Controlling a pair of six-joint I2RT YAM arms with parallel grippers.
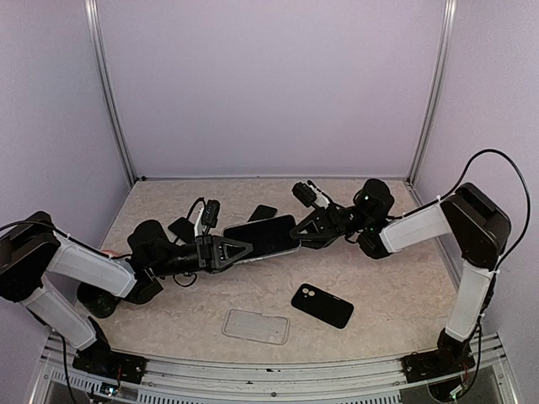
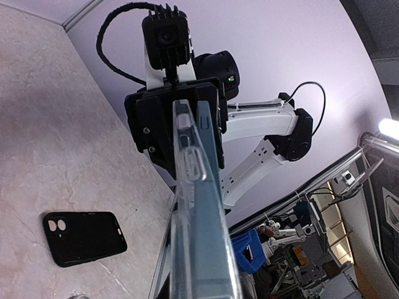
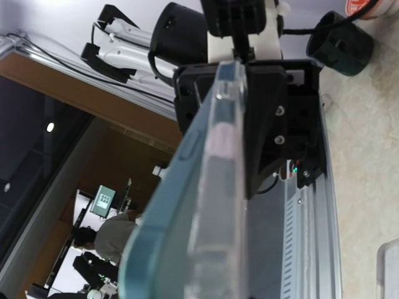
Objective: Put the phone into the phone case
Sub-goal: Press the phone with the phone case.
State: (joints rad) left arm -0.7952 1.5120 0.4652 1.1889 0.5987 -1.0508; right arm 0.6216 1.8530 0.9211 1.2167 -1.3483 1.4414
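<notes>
Phone (image 1: 263,236) | long axis left-right | ends: left tool (image 1: 239,249) clamped, right tool (image 1: 297,231) closing

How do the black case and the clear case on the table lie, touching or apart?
Apart. The top view shows bare table between the black case and the clear case.

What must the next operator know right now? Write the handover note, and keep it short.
Left gripper: shut on one end of the phone.
Right gripper: closing on the other end. The phone hangs between them above the table.
A clear case sits against the phone. The wrist views show its wall beside the phone's edge, but I cannot tell if it is fully seated.
On the table: a black case and a second clear case, both apart from the grippers.
Left to do: probably press the phone home, check the edges, set it down.
</notes>
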